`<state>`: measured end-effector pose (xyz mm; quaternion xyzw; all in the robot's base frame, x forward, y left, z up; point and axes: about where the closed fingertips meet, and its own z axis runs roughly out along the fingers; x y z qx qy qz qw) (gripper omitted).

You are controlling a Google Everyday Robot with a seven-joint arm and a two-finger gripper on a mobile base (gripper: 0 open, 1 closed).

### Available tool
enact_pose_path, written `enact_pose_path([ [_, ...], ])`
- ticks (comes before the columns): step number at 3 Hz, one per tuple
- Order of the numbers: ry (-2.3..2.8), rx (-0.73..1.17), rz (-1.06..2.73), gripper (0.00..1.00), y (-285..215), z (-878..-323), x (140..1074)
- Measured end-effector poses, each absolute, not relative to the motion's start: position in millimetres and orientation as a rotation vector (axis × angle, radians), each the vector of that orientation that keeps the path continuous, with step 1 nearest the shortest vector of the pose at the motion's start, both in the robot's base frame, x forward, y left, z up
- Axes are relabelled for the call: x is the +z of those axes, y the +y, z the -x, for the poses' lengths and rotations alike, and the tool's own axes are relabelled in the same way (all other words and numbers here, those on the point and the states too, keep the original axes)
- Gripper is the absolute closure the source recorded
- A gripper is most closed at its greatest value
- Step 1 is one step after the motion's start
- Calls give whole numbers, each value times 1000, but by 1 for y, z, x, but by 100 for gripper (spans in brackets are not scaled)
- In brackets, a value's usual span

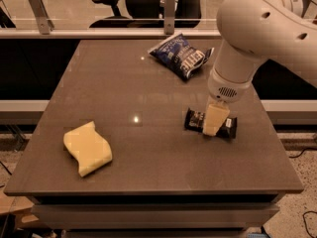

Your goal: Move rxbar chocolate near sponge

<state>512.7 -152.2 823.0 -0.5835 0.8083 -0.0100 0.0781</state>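
The rxbar chocolate [195, 119], a small black wrapper with white lettering, lies flat at the right of the table. My gripper [213, 127] comes down from the white arm [257, 38] over the bar's middle and is shut on it, so only the bar's two ends show. The pale yellow sponge [87, 148] with wavy edges lies at the front left of the table, far to the left of the gripper and the bar.
A crinkled blue chip bag [181, 56] lies at the back of the brown table [148, 98], behind the gripper. The table's right edge is close to the bar. A rail and office chairs stand behind the table.
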Motion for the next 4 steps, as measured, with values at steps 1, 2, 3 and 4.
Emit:
enact_pose_path([
  [1,2399,-45,1769,100,-152,-509,834],
  [2,2324,2,1786,100,-149,-502,849],
  [3,2216,107,1794,100,-143,-492,859],
  [4,2090,194,1815,100,-132,-475,875],
])
